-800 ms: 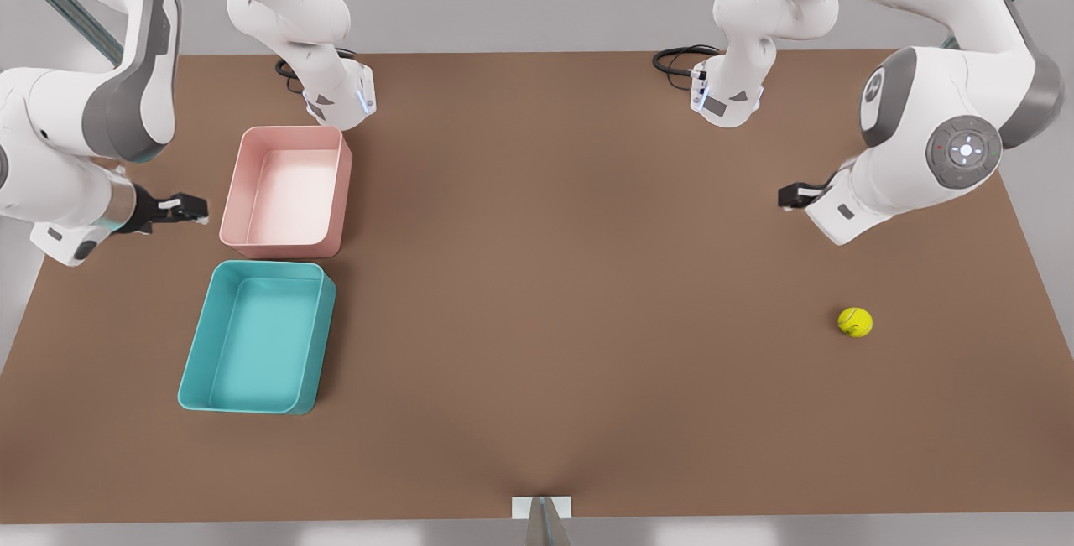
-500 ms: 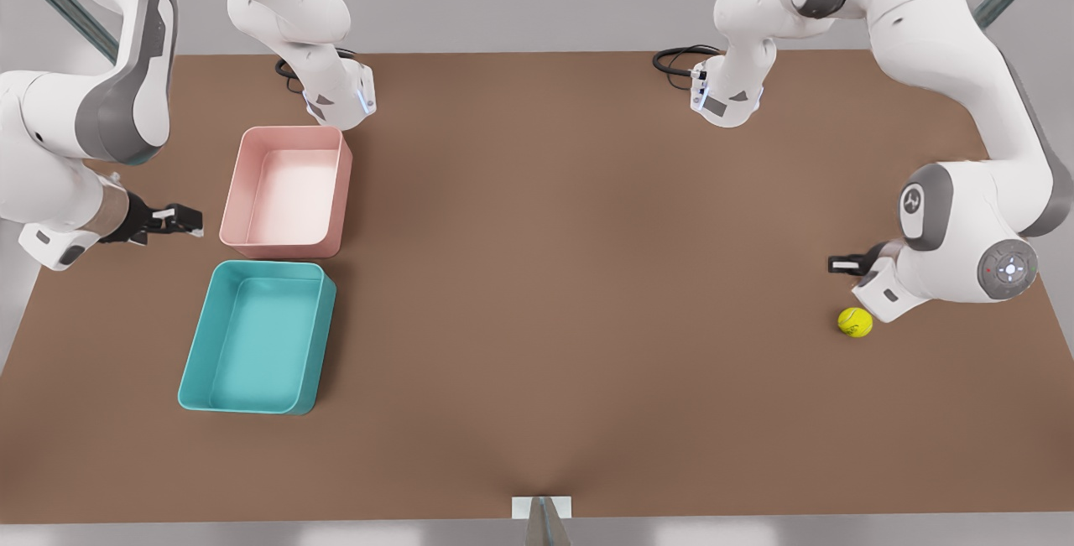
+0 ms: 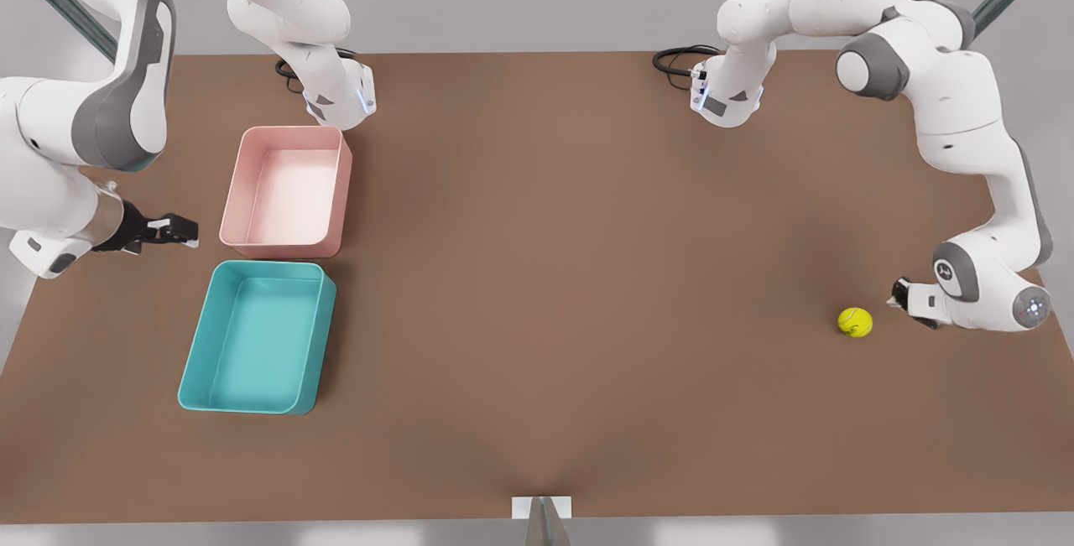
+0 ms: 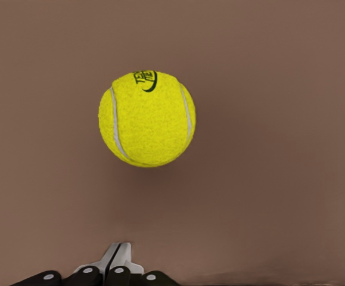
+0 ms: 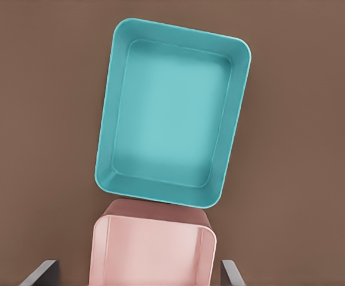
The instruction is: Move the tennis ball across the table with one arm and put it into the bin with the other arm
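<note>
Ball's (image 4: 147,119) logo in left wrist view

The left end effector (image 3: 902,294) sits low at the front view's right, its arm (image 3: 965,110) folded down from the far edge with the wrist bent sideways and its fingers (image 4: 117,257) pressed together. The right end effector (image 3: 180,230) hangs at the front view's left, pointing inward, fingers (image 5: 41,271) spread wide.
</note>
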